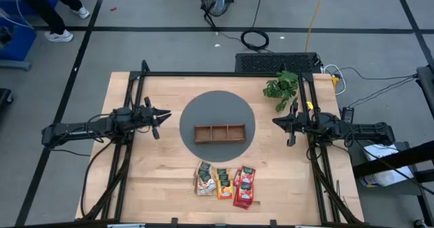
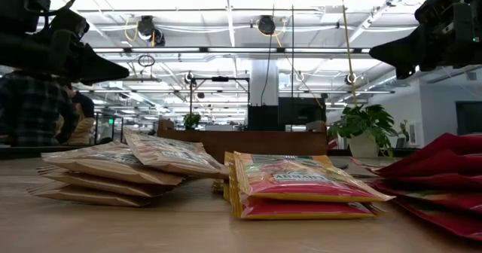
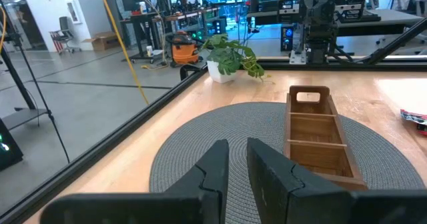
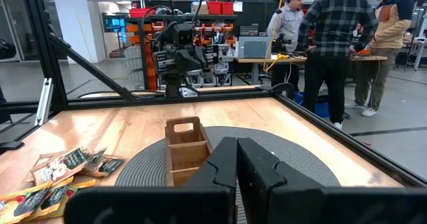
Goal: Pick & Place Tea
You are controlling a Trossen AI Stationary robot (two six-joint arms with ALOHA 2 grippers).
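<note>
- your left gripper [image 1: 165, 113] hangs above the table's left side, pointing toward the round grey mat [image 1: 217, 107]; its fingers [image 3: 267, 174] are drawn nearly together with only a thin gap, and they grasp nothing.
- your right gripper [image 1: 277, 121] hangs above the right side, just off the mat's right edge, facing the left one; its fingers [image 4: 257, 167] are also pressed close together around nothing.
- the tea [image 1: 226, 182] sits on the bare wood at the near edge of the table, in front of the mat and well apart from both grippers.
- the packets lie in three loose piles side by side: pale tan ones [image 1: 205, 178] on the left, orange-yellow ones [image 1: 223, 182] in the middle, red ones [image 1: 245, 186] on the right.
- in the low view you see the tan pile [image 2: 120, 170] fanned out, the middle pile [image 2: 301, 187] stacked flat, and the red pile [image 2: 437, 181] running out of the picture on the right.
- the wooden tray [image 1: 219, 133] with three compartments lies on the near half of the mat, its long side running left to right, between the two grippers; no packet is in it.
- a potted plant [image 1: 282, 88] stands at the far right of the table, beyond the right gripper.
- people [image 4: 343, 44] stand at benches in the room past the table.
</note>
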